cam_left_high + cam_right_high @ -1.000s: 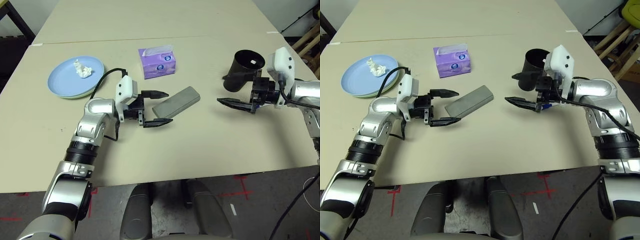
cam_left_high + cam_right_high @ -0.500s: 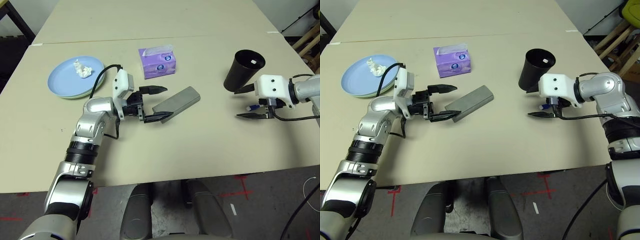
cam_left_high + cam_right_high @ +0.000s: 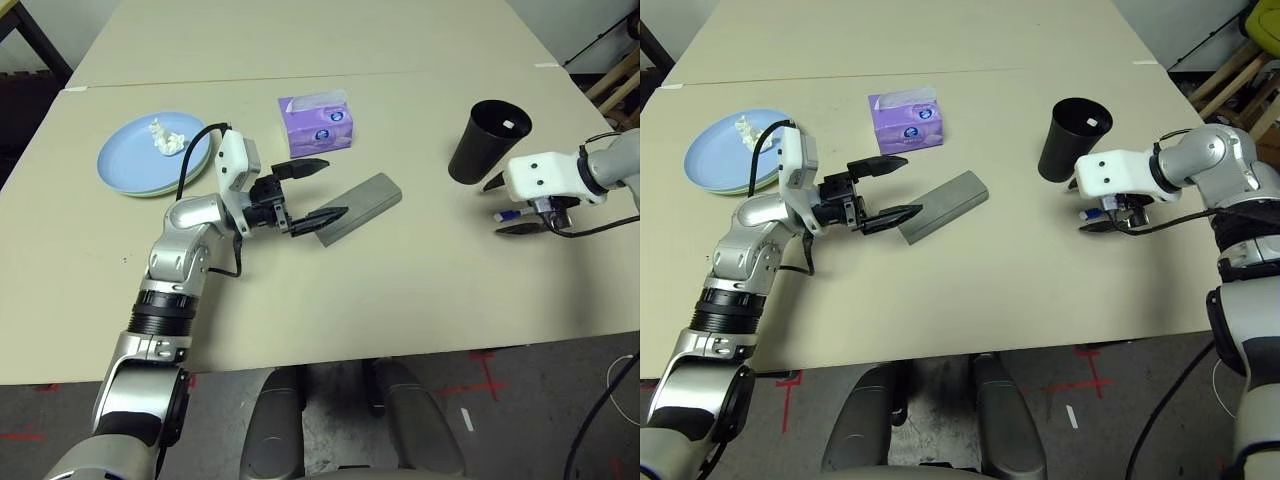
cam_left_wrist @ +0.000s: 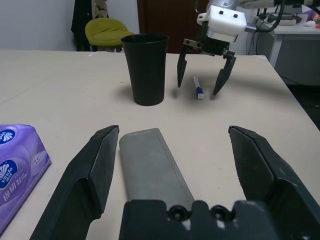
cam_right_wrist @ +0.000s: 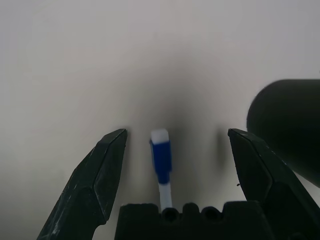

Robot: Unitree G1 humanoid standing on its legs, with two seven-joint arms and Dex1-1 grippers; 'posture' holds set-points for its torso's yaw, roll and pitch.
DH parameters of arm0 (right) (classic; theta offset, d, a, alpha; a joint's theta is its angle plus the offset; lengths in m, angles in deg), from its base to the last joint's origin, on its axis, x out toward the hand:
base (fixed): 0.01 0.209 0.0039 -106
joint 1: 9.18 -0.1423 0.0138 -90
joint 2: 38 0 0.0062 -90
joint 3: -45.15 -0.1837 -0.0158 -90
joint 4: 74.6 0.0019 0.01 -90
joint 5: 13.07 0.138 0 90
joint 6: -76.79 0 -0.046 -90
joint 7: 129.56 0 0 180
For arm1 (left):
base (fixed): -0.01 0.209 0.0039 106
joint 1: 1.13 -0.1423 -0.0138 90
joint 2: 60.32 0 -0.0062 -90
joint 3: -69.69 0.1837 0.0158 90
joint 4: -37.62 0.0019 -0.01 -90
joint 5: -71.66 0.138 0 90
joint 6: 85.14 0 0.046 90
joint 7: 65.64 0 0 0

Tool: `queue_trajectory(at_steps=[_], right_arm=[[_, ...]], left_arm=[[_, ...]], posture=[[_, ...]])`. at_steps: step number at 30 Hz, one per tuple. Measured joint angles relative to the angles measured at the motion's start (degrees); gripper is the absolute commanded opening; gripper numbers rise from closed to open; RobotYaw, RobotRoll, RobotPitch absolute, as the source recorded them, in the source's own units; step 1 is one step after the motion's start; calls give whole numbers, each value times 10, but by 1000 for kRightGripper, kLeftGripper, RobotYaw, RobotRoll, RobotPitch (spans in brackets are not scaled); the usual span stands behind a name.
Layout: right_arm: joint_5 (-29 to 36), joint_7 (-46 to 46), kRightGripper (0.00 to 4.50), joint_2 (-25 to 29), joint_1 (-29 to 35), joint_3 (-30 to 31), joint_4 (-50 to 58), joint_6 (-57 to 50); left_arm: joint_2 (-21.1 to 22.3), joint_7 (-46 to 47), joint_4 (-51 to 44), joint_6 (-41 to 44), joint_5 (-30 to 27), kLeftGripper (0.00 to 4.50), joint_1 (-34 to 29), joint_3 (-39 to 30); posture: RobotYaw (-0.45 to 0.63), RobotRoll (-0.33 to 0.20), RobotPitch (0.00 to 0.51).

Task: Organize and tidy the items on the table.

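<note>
Our right tool (image 5: pixel 170 145) has swung down from beside the black plastic cup (image 3: pixel 487 140) and now straddles the blue-white pen (image 5: pixel 161 157) on the beige counter (image 3: pixel 400 290), jaws wide. Our left tool (image 4: pixel 177 160), also wide, brackets the grey oblong glasses case (image 4: pixel 152 165); both grasps look ready.

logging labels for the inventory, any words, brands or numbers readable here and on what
No text can be read.
Tissue box: round blue-white logos and small print on the purple wrap, too small and blurred.
Cup: a small white label inside the rim, unreadable.
Pen, case, plates: no visible print.
</note>
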Motion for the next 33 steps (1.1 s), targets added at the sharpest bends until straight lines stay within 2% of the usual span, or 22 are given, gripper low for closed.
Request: queue_trajectory(at_steps=[20,33], right_arm=[[-92,11,4461,-27,-60,55,-61,32],[-111,15,4461,-40,-66,63,-79,35]], left_arm=[[-8,13,-4,0,-11,4500,0,-4],[-8,17,-5,0,-18,4500,0,-5]], posture=[[100,0,226],[104,0,225]])
